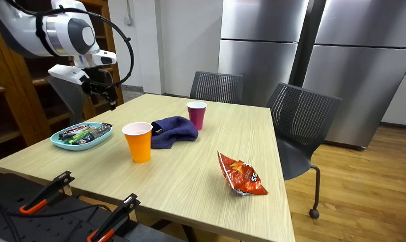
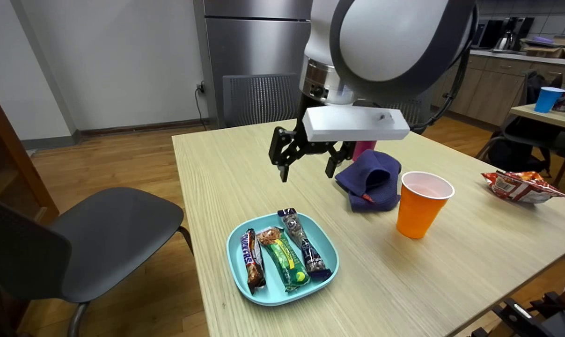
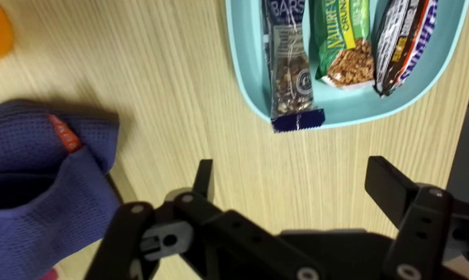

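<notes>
My gripper (image 3: pixel 290 161) hangs open above the pale wooden table with nothing between its fingers, also in both exterior views. Just beyond the fingertips in the wrist view lies a turquoise tray (image 3: pixel 351 107). It holds a dark-blue-ended clear-wrapped bar (image 3: pixel 290 77), a green granola bar (image 3: pixel 341 35) and a Snickers bar (image 3: pixel 405 46). The blue-ended bar's tip overhangs the rim. To the gripper's left in that view is a crumpled purple cloth (image 3: pixel 79 202), with a small red label at its fold. What lies inside the cloth is hidden.
An orange cup (image 1: pixel 139 144) stands beside the cloth, a magenta cup (image 1: pixel 196 116) behind it. A red chip bag (image 1: pixel 241 176) lies near the table's far corner from the tray. Grey chairs (image 1: pixel 295 134) surround the table; black clamps (image 1: pixel 115 215) sit at its near edge.
</notes>
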Action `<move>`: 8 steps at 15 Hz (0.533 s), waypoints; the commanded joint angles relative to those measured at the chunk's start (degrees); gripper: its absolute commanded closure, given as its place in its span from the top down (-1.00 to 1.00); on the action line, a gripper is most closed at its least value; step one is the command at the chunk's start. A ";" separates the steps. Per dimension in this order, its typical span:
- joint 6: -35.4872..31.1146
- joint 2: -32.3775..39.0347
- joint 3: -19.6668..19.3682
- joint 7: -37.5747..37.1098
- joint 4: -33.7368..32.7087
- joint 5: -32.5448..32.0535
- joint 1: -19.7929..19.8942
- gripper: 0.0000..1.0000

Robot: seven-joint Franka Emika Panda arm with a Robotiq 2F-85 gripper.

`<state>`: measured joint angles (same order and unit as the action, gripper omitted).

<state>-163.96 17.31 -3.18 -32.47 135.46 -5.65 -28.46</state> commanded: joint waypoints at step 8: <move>0.09 -2.28 -0.51 -4.72 1.18 -3.30 1.81 1.00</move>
<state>-164.00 15.10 -5.51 -36.37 136.70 -7.69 -28.68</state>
